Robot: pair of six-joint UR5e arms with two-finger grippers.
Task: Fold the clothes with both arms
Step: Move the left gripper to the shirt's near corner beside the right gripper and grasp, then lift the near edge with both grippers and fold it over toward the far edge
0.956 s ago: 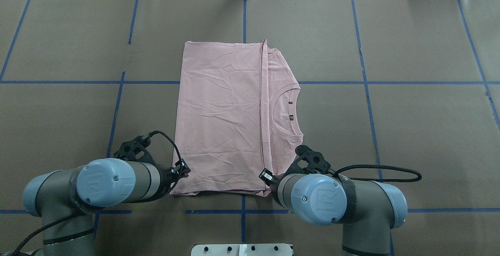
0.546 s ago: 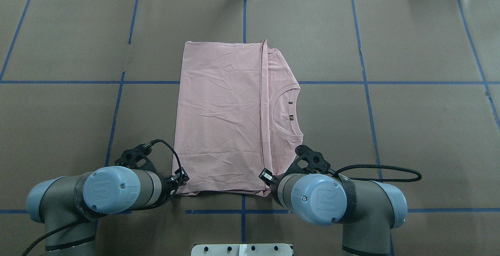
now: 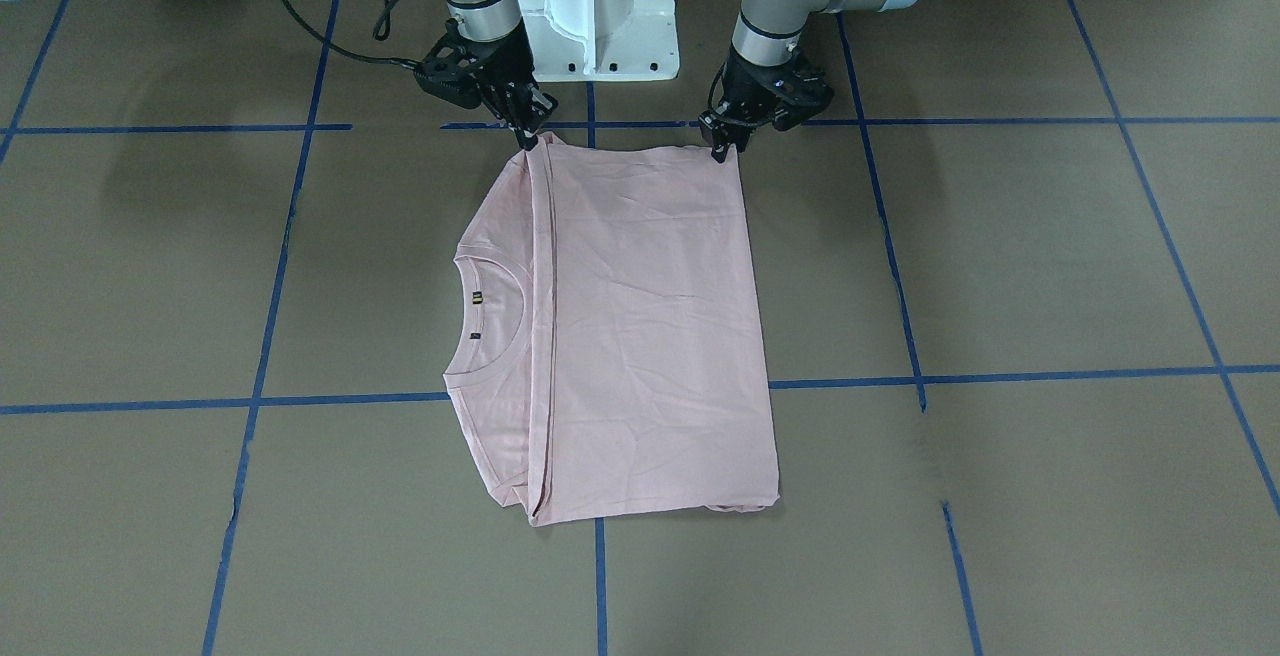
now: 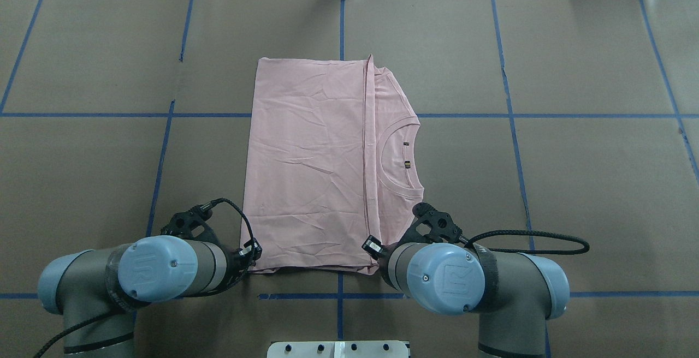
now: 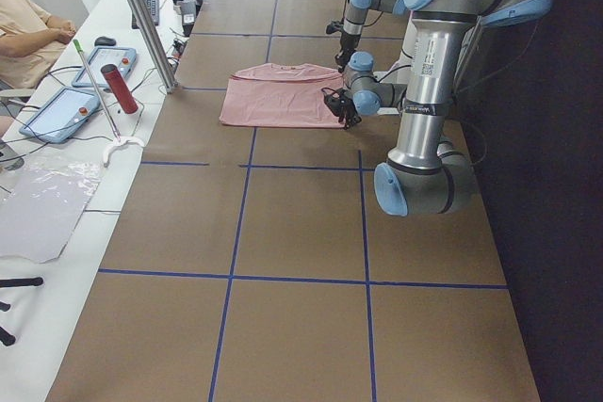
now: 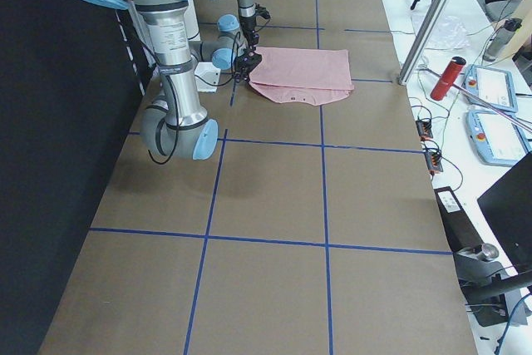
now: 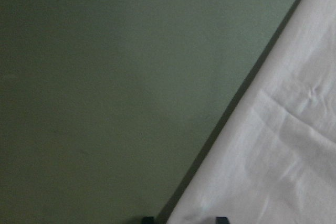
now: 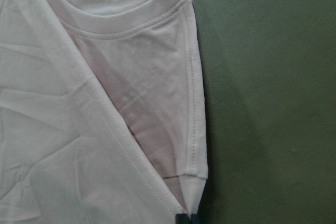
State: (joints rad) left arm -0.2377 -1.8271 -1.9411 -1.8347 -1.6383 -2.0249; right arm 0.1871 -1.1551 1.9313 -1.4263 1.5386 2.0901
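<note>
T-shirt [image 4: 311,167] flat on table [image 4: 546,183], collar toward robot's right. Left gripper [image 4: 252,251] at its near left corner, right gripper [image 4: 374,249] at near right corner. Pedestal [image 3: 598,6] behind both.

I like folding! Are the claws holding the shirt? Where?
Right claw pinches the T-shirt by its near corner, it seems. Left claw sits open at the other corner.

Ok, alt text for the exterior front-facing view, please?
A folded pale pink T-shirt lies flat on the brown, blue-taped table, collar toward the view's left. At its edge nearest the robot's base, the right gripper is at the view-left corner and the left gripper at the view-right corner.
</note>
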